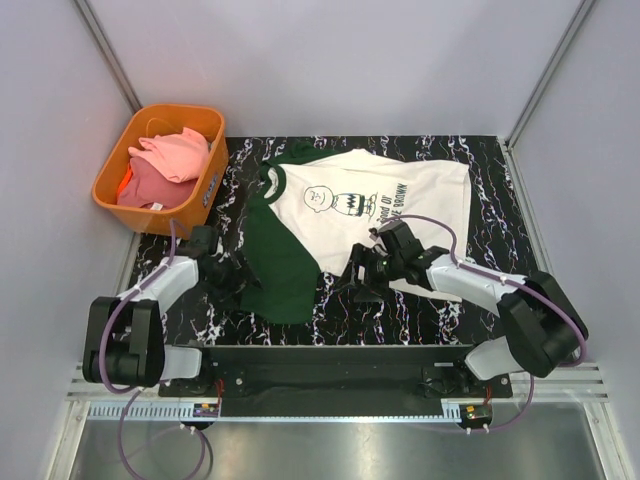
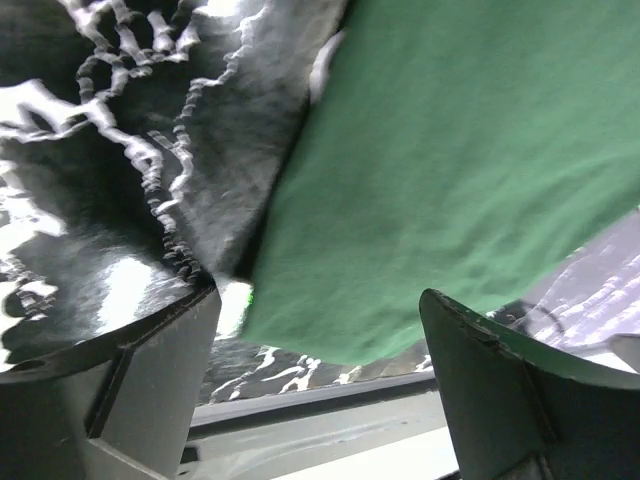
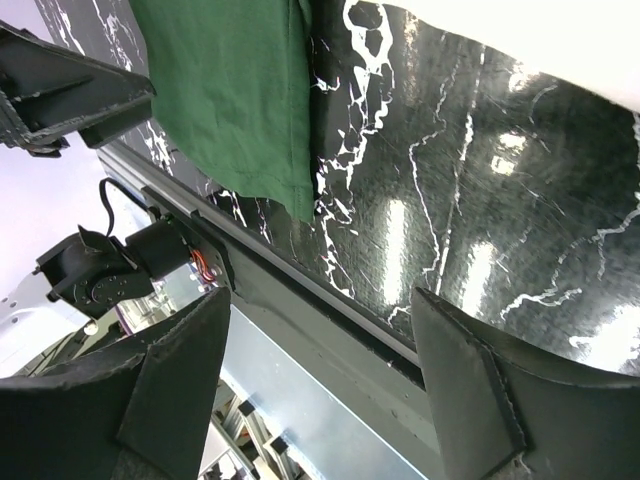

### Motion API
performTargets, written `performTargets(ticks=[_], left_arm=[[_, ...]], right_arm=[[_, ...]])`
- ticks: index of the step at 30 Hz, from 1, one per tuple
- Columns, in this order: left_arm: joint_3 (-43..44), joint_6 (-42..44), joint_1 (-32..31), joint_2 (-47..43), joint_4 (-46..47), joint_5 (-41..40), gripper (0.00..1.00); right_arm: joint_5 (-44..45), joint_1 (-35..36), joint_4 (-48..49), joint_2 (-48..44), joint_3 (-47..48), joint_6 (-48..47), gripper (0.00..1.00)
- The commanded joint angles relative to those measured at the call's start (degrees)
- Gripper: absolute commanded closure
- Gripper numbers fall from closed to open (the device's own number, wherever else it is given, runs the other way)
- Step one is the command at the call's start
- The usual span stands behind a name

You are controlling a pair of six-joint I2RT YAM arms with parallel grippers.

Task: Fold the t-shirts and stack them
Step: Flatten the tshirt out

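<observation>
A cream t-shirt (image 1: 370,205) with dark green sleeves and a black cartoon face lies spread on the black marbled table. Its near green sleeve (image 1: 280,265) reaches toward the front edge. My left gripper (image 1: 228,278) sits low at that sleeve's left edge. In the left wrist view the gripper (image 2: 320,293) is open, with the green cloth (image 2: 450,170) just beyond the fingertips and not pinched. My right gripper (image 1: 362,283) hovers open by the cream hem. The right wrist view has the gripper (image 3: 322,295) empty, the green sleeve (image 3: 230,90) at upper left and cream cloth (image 3: 560,40) at upper right.
An orange basket (image 1: 110,170) stands at the back left, holding a pink tee (image 1: 175,152) and a coral one (image 1: 145,185). The table's front rail (image 3: 300,300) runs close under both grippers. Grey walls close in the sides and back.
</observation>
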Motion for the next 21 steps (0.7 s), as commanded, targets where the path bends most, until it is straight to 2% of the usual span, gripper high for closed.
performTargets(ticks=[1,8,11,13,15,16,18,21], left_arm=[[-1.6,-2.3,0.2,0.9,6.9,4.9,0.12],[-6.9,-6.3,0.1,-3.1,11.2,9.2,0.29],[-9.3,-9.2,0.1,-7.3,10.5,13.1,0.37],[-10.0,-12.2,-0.8,-13.7,9.2,13.6,0.41],[-8.6,-13.0,-2.3,-16.1,7.4,13.6,0.41],[-7.9,-13.6,-5.0,-15.8,7.1,13.7,0.42],[-6.4,-17.5,-7.4,-17.1,9.4,14.3,0.42],[-1.6,-18.5,-11.7,-17.9,9.9,12.2,0.41]], right_arm=[[-1.1,1.0,4.3,0.6,-0.3,1.3,0.21],[-1.0,1.2,5.8,1.5,-1.5,1.1,0.21],[-0.9,1.2,6.3,1.4,-1.7,1.3,0.21],[-0.9,1.2,6.4,1.4,-1.6,1.3,0.21],[-0.9,1.2,6.4,1.4,-1.7,1.4,0.21],[-0.9,1.2,6.4,1.3,-1.8,1.5,0.21],[-0.8,1.2,6.4,1.2,-1.9,1.8,0.21],[-0.7,1.2,6.4,1.3,-2.2,1.9,0.21]])
